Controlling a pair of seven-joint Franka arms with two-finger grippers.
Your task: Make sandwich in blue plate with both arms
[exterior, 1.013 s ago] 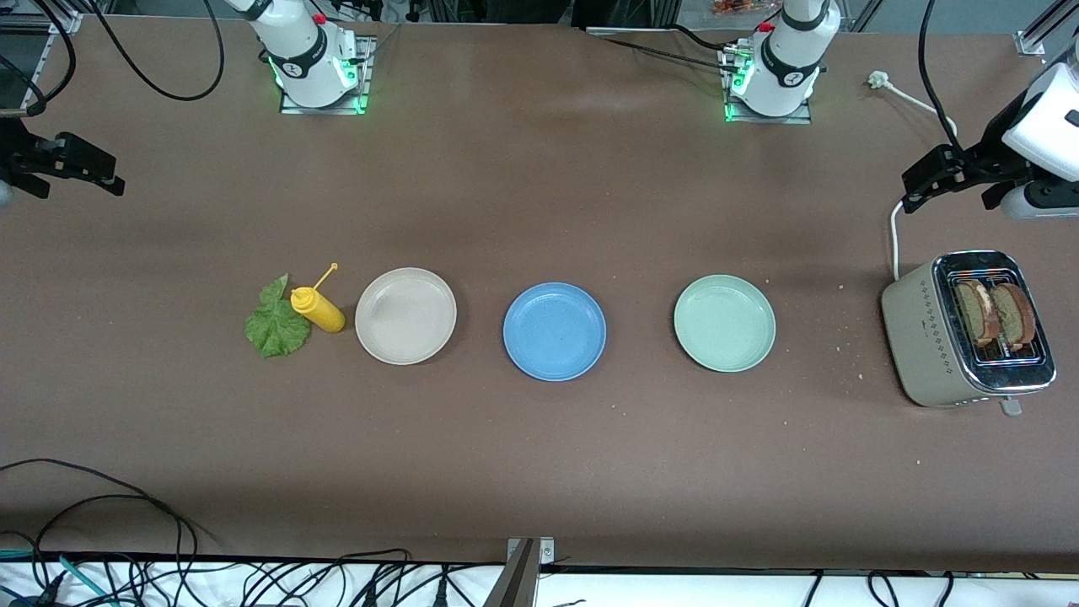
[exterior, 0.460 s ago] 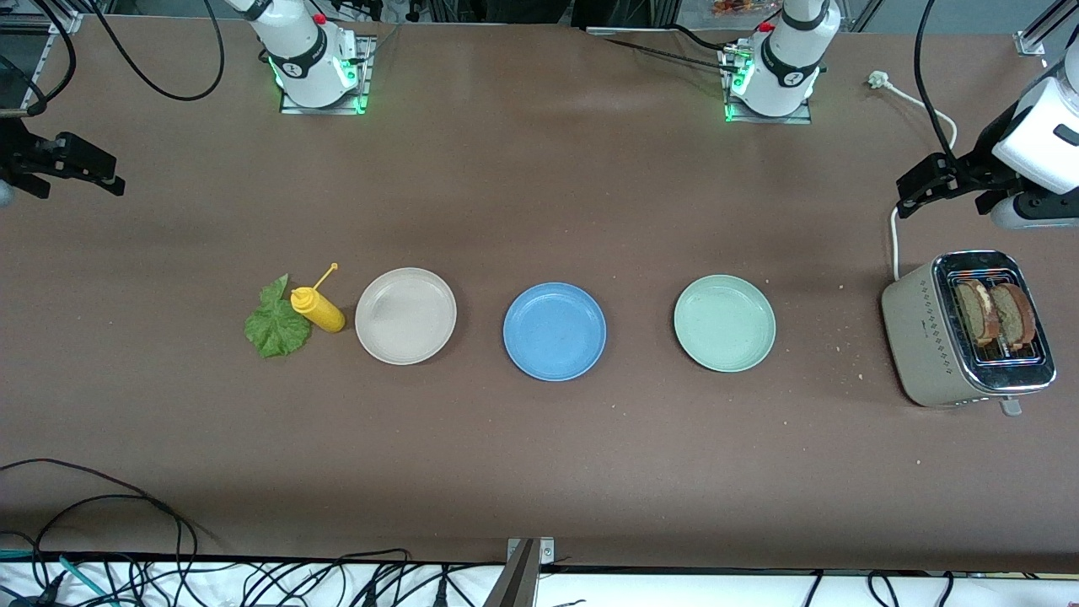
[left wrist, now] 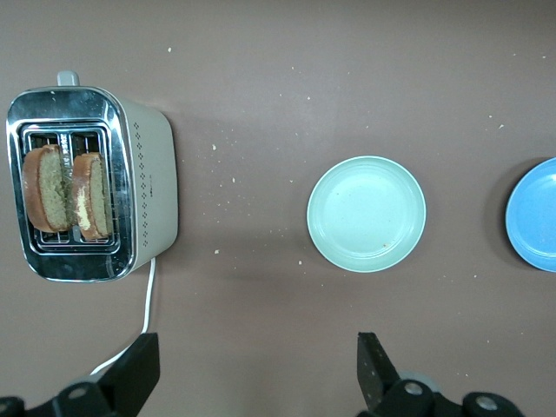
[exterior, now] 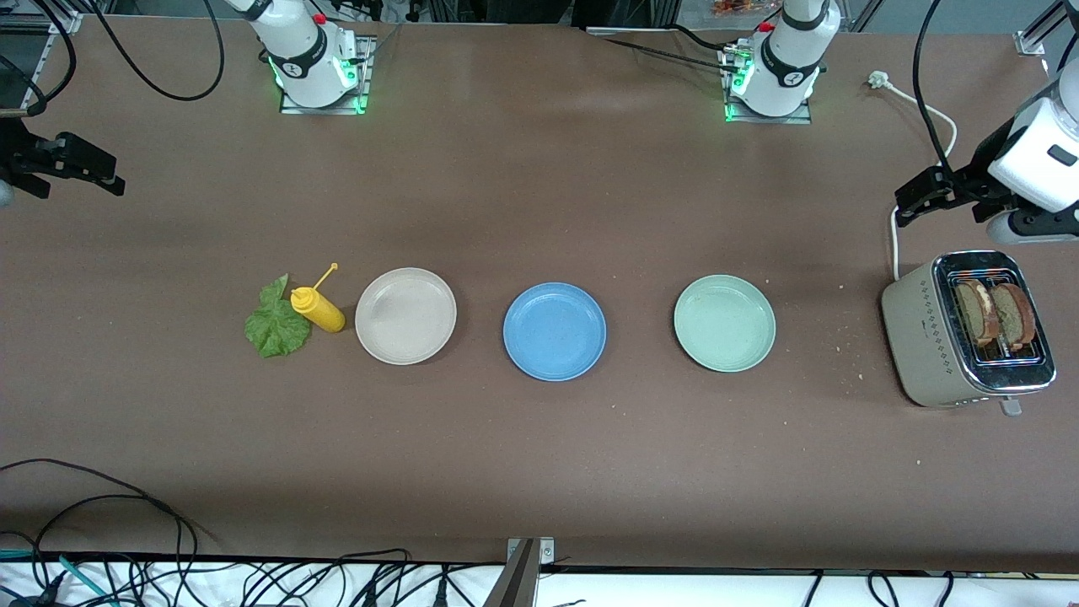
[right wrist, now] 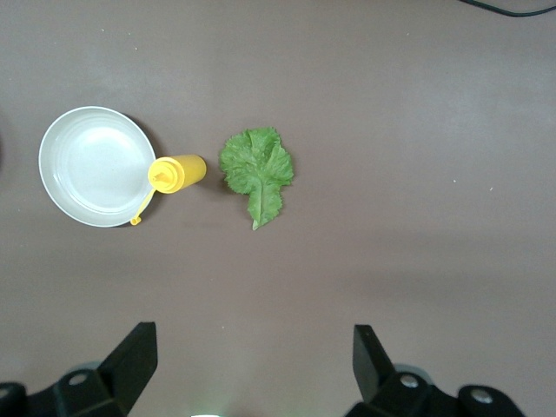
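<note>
The blue plate (exterior: 554, 330) lies bare at mid-table, and its edge shows in the left wrist view (left wrist: 534, 215). Two brown bread slices (exterior: 995, 314) stand upright in the slots of a toaster (exterior: 927, 337) at the left arm's end, also in the left wrist view (left wrist: 65, 189). A green lettuce leaf (exterior: 274, 324) lies flat at the right arm's end, seen too from the right wrist (right wrist: 257, 169). My left gripper (exterior: 909, 201) (left wrist: 256, 360) hangs open over bare table by the toaster's cord. My right gripper (exterior: 105, 177) (right wrist: 252, 347) waits open and holds nothing, over the table's right-arm end.
A yellow squeeze bottle (exterior: 318, 309) lies between the lettuce and a beige plate (exterior: 405, 316). A pale green plate (exterior: 724, 323) sits between the blue plate and the toaster. The toaster's white cord (exterior: 895, 244) runs toward the robots' bases. Crumbs dot the table near the toaster.
The left arm's wrist and gripper have shifted slightly down toward the toaster. The right arm and everything on the table stay where they were.
</note>
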